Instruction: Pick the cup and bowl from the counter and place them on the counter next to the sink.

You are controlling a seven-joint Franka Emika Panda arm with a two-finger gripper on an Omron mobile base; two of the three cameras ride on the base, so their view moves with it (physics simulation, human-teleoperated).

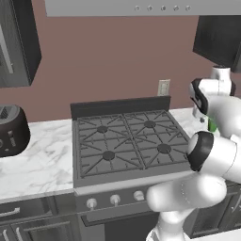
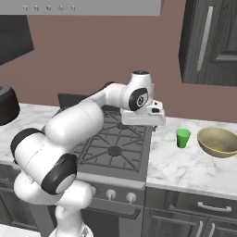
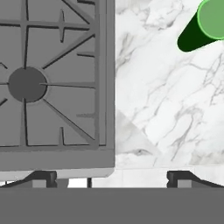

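A small green cup (image 2: 183, 138) stands upright on the white marble counter (image 2: 185, 169) to the right of the stove, and a sliver of the cup (image 1: 212, 125) peeks out behind my arm. The dull yellow-tan bowl (image 2: 218, 141) rests just right of the cup. My gripper (image 2: 142, 122) hovers over the stove's right edge, left of the cup and apart from it. In the hand view the cup (image 3: 210, 19) sits at the top right, and the gripper (image 3: 112, 179) is open with nothing between its fingertips (image 3: 43, 178). The sink is out of view.
A grey gas stove (image 1: 124, 141) with dark grates fills the middle, knobs along its front. A dark toaster (image 1: 10, 129) stands on the left counter. A wall outlet (image 1: 163, 87) sits behind the stove; dark upper cabinets (image 2: 210, 41) hang at right.
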